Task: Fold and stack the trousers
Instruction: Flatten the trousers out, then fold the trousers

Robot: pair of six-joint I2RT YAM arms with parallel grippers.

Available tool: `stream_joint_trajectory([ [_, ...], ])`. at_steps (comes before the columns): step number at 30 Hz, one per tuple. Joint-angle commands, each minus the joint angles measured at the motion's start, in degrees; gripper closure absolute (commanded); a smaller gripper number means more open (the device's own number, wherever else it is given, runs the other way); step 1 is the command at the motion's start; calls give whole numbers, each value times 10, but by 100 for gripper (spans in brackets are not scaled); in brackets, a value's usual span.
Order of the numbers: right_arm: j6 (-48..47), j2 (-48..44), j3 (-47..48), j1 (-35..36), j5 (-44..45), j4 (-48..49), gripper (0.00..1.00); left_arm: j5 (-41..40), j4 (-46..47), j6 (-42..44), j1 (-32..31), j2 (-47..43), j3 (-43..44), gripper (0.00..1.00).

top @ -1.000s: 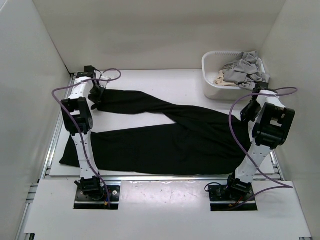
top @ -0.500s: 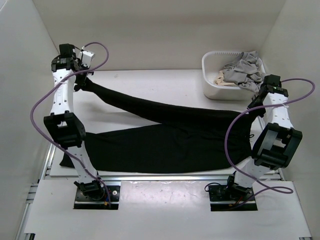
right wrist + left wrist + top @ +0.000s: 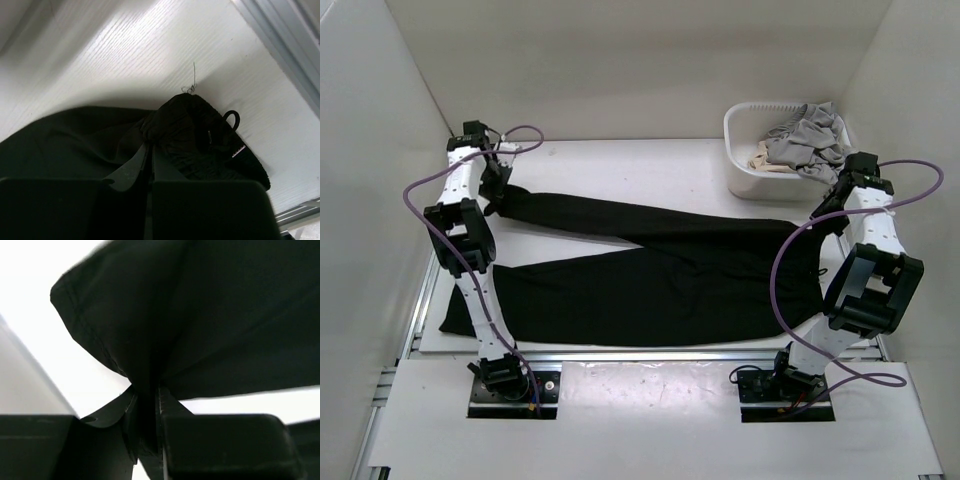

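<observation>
Black trousers [image 3: 650, 270] lie spread across the white table, waist at the right, legs running left. My left gripper [image 3: 500, 192] is starting to open on the cuff of the far leg [image 3: 150, 315] at the back left, holding it just above the table. My right gripper [image 3: 828, 215] is shut on the waistband [image 3: 200, 135] at the right, its drawstring loop showing. The near leg [image 3: 520, 300] lies flat at the front left.
A white basket [image 3: 745, 160] with grey and beige clothes [image 3: 810, 140] stands at the back right, just beyond my right arm. White walls close in on the left, back and right. A metal rail [image 3: 640, 355] runs along the table's near edge.
My left gripper, which had lifted the far leg's cuff high at the back left, has come down and forward with it. The right gripper holds the waistband in about the same place.
</observation>
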Motion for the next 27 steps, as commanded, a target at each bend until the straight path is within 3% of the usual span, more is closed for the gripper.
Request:
stream_joint_trajectory([
  [1,-2,-11,-12,9,-20,19,100,43,-13,0,23,-1,-6,72],
  [2,-2,-11,-12,16,-20,19,100,69,-18,-10,30,8,2,71],
  [4,-2,-11,-18,22,-20,19,100,87,-44,-17,30,32,26,54],
  [6,-2,-11,-18,27,-20,24,100,92,-63,-17,36,37,26,47],
  [8,-2,-17,-33,27,-20,24,100,92,-81,-22,50,37,-5,26],
  [12,-2,-22,-57,27,-20,30,100,134,-78,-60,86,17,-26,13],
  [15,-2,-22,-63,32,-20,35,100,202,-47,-104,110,11,-32,13],
  [19,-2,-22,-63,32,-20,41,100,130,-22,-104,96,34,-39,12],
  [24,-7,-22,-63,32,-20,41,100,104,3,-104,90,73,-39,12],
  [27,-7,-28,-63,32,-20,41,100,132,-3,-94,90,79,-39,22],
])
